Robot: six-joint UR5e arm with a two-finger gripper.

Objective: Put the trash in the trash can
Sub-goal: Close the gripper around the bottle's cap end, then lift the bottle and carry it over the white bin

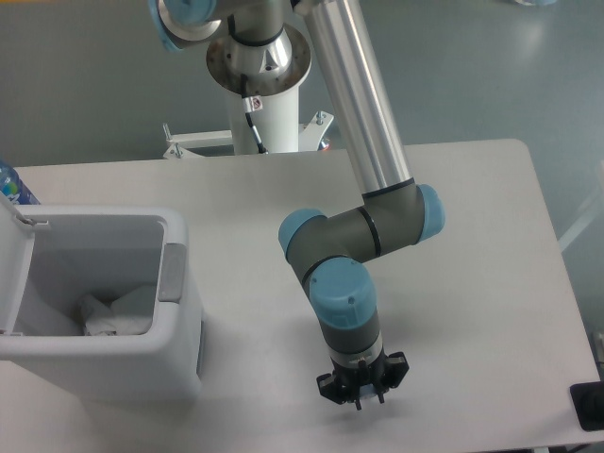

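Trash: white crumpled material lies at the bottom of the open bin, lid up at left. Gripper hangs low over the table, well apart from the bin, holding a small pale-blue object. Jaws are nearly closed, the fingertips visible below the wrist. Risk: fingers striking the tabletop on further descent. Whether the flattened bottle is inside is unclear; a bottle is cut off at left.

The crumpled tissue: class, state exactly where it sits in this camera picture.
The crumpled tissue lies at the bottom of the open trash can, at the left of the picture, well left of the gripper above the table's near edge.
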